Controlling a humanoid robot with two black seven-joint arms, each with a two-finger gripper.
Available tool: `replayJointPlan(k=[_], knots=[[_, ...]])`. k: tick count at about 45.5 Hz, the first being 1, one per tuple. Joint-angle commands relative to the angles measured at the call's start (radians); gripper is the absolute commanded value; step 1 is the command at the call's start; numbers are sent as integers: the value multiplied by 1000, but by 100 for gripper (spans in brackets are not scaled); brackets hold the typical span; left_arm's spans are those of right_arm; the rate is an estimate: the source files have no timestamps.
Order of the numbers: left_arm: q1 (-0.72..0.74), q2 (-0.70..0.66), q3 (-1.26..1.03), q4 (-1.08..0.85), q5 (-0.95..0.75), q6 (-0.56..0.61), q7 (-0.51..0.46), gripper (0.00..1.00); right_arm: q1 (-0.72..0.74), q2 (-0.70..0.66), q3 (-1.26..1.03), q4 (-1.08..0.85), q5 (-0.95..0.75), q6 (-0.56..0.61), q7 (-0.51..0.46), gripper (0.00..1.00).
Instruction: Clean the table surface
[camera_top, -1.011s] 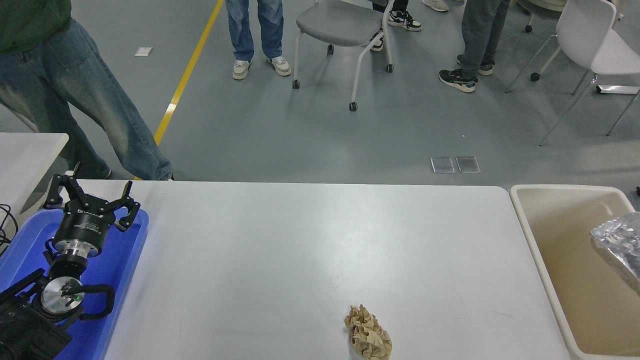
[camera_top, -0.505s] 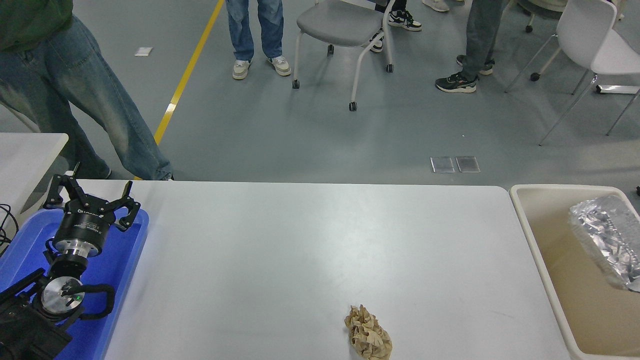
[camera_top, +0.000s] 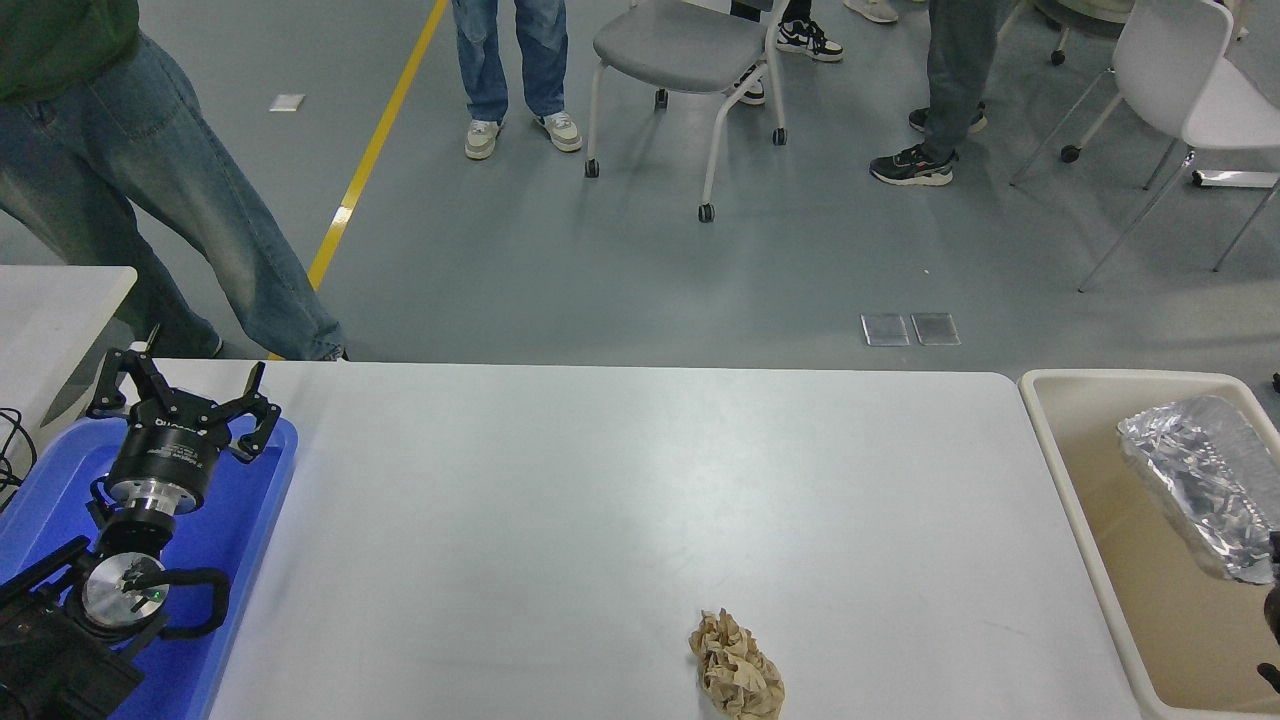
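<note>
The table surface (camera_top: 560, 500) is a wide white-grey top that fills the lower middle of the head view. A crumpled ball of brown paper (camera_top: 736, 676) lies on it near the front edge, right of centre. A crumpled sheet of silver foil (camera_top: 1200, 480) is held by my right gripper over the beige tub (camera_top: 1070, 480) at the right end. My left gripper (camera_top: 185, 385) is parked open above a blue tray (camera_top: 260, 500) at the lower left, holding nothing. Of my right gripper (camera_top: 1272, 610) only a black sliver shows at the right edge, just below the foil.
A smaller white table corner (camera_top: 60, 300) stands at the far left. Beyond the table, several people's legs, a grey wheeled chair (camera_top: 690, 50) and a white chair (camera_top: 1190, 90) stand on the grey floor. A person in jeans (camera_top: 170, 200) is close to the far left corner.
The foil sheet has moved from the right edge leftward over the tub, carried by my right gripper. A bit of my right gripper now shows at the right edge. The left arm and the paper ball have not moved.
</note>
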Motion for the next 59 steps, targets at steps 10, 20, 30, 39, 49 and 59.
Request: replayJointPlan(k=[10, 20, 30, 39, 49, 59], knots=[[0, 0, 0, 0, 0, 0, 2, 100, -4, 16, -24, -20, 1, -41, -3, 0], [0, 0, 0, 0, 0, 0, 0, 100, -7, 14, -26, -21, 3, -51, -3, 61], [0, 0, 0, 0, 0, 0, 0, 100, -19, 5, -29, -18, 3, -71, -1, 99], [0, 0, 0, 0, 0, 0, 0, 100, -19, -6, -30, -18, 3, -61, -1, 99], [0, 0, 0, 0, 0, 0, 0, 100, -19, -53, -26, -21, 24, 10, -1, 99], [0, 0, 0, 0, 0, 0, 0, 100, -15, -147, -23, -1, 72, 80, -1, 99]])
